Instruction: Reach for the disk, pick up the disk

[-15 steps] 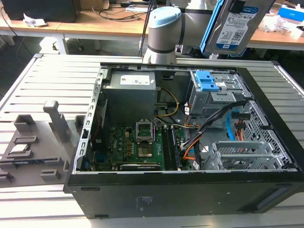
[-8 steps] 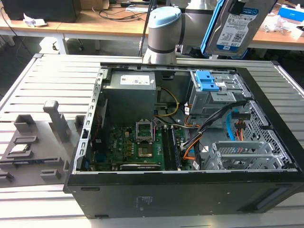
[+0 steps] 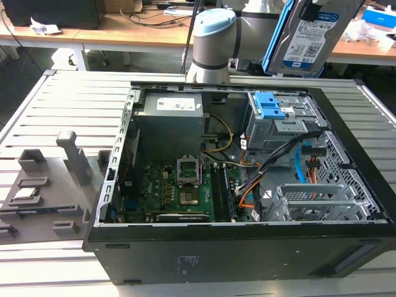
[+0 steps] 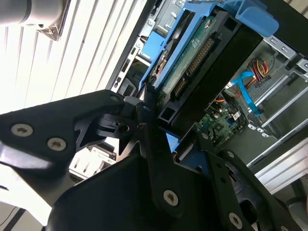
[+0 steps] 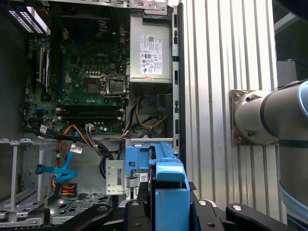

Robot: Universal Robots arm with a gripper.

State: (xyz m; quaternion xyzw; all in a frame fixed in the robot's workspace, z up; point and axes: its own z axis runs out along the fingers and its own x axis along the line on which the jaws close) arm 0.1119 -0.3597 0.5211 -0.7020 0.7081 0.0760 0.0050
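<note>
My slatted metal bench (image 3: 80, 99)
On it lay the open computer case (image 3: 216, 253), with a grey parts holder (image 3: 74, 162) just beside it.

Open computer case (image 3: 216, 253) — green motherboard (image 3: 179, 192), grey power supply (image 3: 170, 124)

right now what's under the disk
The disk, clamped in the gripper, hangs over the open computer case: drive cage and cables show below, the cage partly hidden.

My thick silver-grey tubular arm (image 3: 210, 59) carries pale blue round joint caps (image 3: 213, 21). My matte black pincer (image 4: 147, 108) is built of angular plates fastened by silver screws (image 4: 164, 196).
</note>
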